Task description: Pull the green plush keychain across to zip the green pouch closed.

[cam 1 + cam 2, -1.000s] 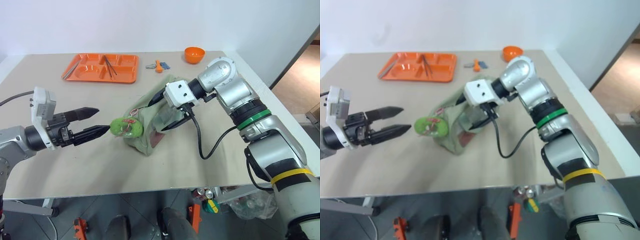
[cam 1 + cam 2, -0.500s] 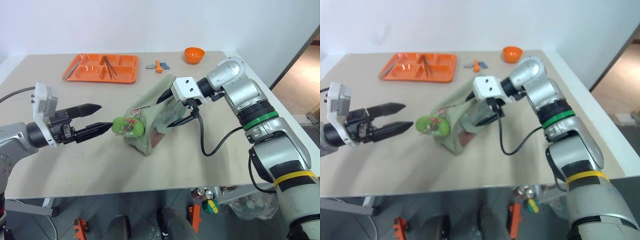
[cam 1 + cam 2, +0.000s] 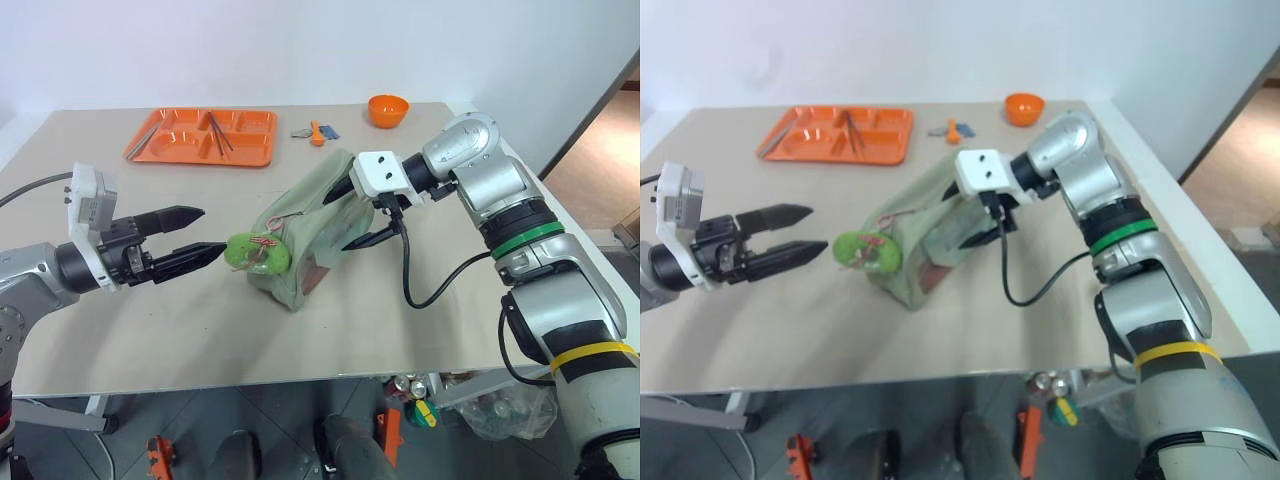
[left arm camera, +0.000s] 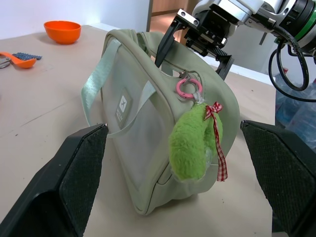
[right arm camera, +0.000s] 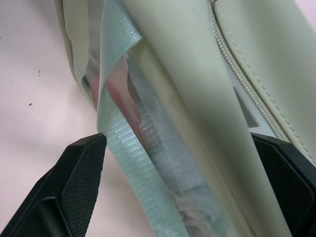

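Between two wide-spread grippers, left [image 3: 196, 235] and right [image 3: 352, 216], the pale green pouch [image 3: 310, 225] dangles its fuzzy lime keychain [image 3: 255, 252].

It looks like a robot test room: a plain beige rectangular table [image 3: 200, 330] before a bare white wall [image 3: 300, 50], with small tools on the grey floor [image 3: 270, 420] under the table.
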Available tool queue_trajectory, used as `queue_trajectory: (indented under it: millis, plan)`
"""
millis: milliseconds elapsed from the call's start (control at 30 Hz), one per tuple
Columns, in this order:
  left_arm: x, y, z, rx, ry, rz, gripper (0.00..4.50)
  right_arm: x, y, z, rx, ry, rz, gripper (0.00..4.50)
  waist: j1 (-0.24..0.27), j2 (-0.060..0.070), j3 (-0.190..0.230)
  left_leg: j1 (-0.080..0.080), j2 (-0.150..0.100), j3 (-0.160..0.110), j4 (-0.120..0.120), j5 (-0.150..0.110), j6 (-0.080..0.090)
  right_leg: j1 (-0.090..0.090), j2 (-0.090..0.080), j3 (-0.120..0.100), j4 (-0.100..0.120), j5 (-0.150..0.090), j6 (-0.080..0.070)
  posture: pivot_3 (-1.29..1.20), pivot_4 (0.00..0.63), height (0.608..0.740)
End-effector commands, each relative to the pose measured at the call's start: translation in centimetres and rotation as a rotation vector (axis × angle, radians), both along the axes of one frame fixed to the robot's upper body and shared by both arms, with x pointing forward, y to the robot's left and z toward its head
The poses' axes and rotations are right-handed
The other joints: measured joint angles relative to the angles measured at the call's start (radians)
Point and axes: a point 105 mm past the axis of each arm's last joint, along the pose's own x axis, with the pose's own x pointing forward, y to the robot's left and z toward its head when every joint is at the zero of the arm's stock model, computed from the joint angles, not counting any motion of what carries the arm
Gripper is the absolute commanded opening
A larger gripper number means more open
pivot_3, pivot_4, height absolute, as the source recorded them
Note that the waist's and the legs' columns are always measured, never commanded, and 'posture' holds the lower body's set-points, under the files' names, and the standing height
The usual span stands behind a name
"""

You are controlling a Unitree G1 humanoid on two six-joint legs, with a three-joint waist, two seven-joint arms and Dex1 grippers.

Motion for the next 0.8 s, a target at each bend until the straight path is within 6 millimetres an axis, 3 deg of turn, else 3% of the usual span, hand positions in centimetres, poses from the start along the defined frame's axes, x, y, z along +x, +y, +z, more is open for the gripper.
queue_trajectory:
  millis: [33,233,800]
  plan:
    - [-0.29,0.09,0.97,0.001,-0.038,-0.003,4.48,-0.60,0.40,1.75,0.042,-0.010,0.044,4.24,0.000,0.000,0.000,0.000,0.000,0.000,0.000,0.000,0.000,0.000,0.000,0.000,0.000,0.000,0.000,0.00,0.150,0.740]
    - [-0.12,-0.07,1.01,0.004,-0.039,-0.012,4.48,-0.72,-0.12,1.21,0.013,0.000,0.039,4.24,0.000,0.000,0.000,0.000,0.000,0.000,0.000,0.000,0.000,0.000,0.000,0.000,0.000,0.000,-0.001,0.00,0.150,0.740]
    - [0.20,-0.20,0.92,0.003,-0.035,-0.026,4.48,-1.37,-0.25,2.08,0.121,0.032,0.018,4.24,-0.001,0.000,0.000,0.000,0.000,-0.001,0.000,0.000,0.000,0.000,0.000,-0.001,0.001,-0.001,-0.001,0.00,0.150,0.740]
